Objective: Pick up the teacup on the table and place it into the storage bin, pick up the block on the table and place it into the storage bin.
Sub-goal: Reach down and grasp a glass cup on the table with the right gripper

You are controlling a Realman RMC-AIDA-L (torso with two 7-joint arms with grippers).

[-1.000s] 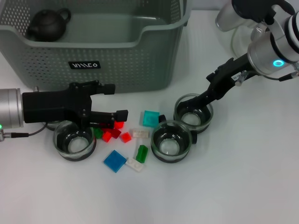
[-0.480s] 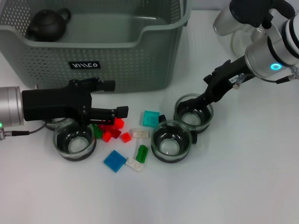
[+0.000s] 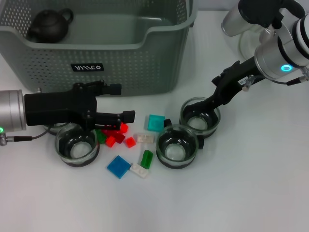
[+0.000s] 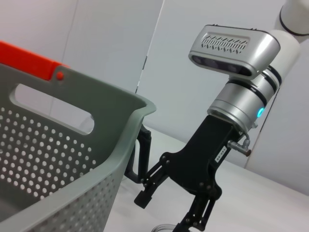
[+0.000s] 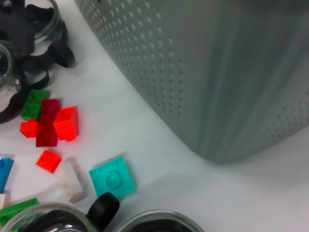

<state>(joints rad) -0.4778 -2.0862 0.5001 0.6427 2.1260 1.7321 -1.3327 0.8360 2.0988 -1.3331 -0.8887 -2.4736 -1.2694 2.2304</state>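
Four clear glass teacups with black handles sit on the white table: two at left, two touching each other at right, the nearer and the farther. Between them lies a scatter of small plastic blocks: a red cluster, a teal square, a blue square, a green brick, two white pieces.

Left hand reaches in from the left, well above the table by the red cluster, just past the left cups. Its fingers are open above a bright red block, with nothing held between them. Likely chosen because red is nearest this arm.

Right hand angles down from the far right, tip at the rim of the farther right cup. It is open, not clenched on the rim. Judged: it is going for that cup, nearest its side.

Large grey-green perforated plastic storage bin stands at the far side, behind the blocks, dipped front rim facing the robot, presumably for easy drop-in. Inside, far-left corner: a dark round teapot. No cup or block is visible inside it.
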